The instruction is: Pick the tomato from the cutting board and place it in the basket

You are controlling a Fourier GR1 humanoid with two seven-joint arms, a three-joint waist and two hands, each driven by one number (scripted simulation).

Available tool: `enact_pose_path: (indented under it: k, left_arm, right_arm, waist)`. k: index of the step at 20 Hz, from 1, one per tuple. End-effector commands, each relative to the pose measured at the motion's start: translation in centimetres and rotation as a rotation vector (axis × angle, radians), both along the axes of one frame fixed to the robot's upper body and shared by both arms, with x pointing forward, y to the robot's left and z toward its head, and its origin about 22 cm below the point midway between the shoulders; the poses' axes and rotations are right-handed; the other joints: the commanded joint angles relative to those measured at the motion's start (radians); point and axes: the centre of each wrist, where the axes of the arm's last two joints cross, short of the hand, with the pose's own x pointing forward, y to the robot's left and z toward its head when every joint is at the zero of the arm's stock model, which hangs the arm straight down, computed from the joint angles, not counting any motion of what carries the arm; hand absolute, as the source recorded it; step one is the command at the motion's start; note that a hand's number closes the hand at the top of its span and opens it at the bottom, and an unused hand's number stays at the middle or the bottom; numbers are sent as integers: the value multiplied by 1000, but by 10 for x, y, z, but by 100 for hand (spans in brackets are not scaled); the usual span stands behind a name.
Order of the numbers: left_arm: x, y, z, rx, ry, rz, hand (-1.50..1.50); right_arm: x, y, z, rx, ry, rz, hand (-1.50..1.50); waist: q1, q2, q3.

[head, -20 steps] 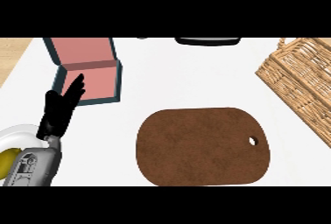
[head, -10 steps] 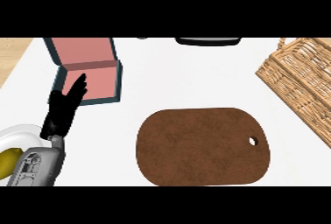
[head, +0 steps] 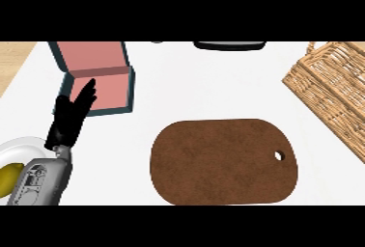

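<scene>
Item: white worktop [head: 192,91], viewed steeply from above.

Cutting board [head: 223,162]: brown, rounded, with a hanging hole at its right side; it is lying flat at centre. No tomato is being shown on it, nor anywhere else in view. The tomato's whereabouts cannot be told.

Basket [head: 331,96]: woven wicker, at the right edge, partly cut off. Its inside is hardly being shown, so it cannot be told whether the tomato is lying in it.

Left hand [head: 71,118]: black, on a grey forearm [head: 41,182], at the left side. The fingers are being held straight and together, pointing up toward the teal box; nothing is being held. It is resting.

Right hand: not being shown.

Teal box [head: 96,79]: open, pink-lined, at upper left, just beyond the left fingertips.

White plate [head: 18,149]: at the lower left edge, carrying a yellow fruit [head: 7,177], partly hidden by the forearm.

Dark object [head: 230,45]: at the top edge, mostly cut off; not identifiable.

Handling note: as a judgement, before any reach is being made, the tomato is to be located first. If it is being carried out of view, the release is best made well over the basket's opening, clear of the rim.

Markings: no brand, label or writing is being shown on anything.
</scene>
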Motion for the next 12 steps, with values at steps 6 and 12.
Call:
enact_pose_path:
  k: [6,12]
  left_arm:
    - [-1,5,3,1,-1,3,0]
    - [-3,0,12,10,-6,-24,0]
  right_arm:
    - [9,-19,-37,233,27,-9,-150]
    - [7,-30,-31,407,-159,-63,-150]
  waist:
    - [-3,-1,0]
    - [6,0,2]
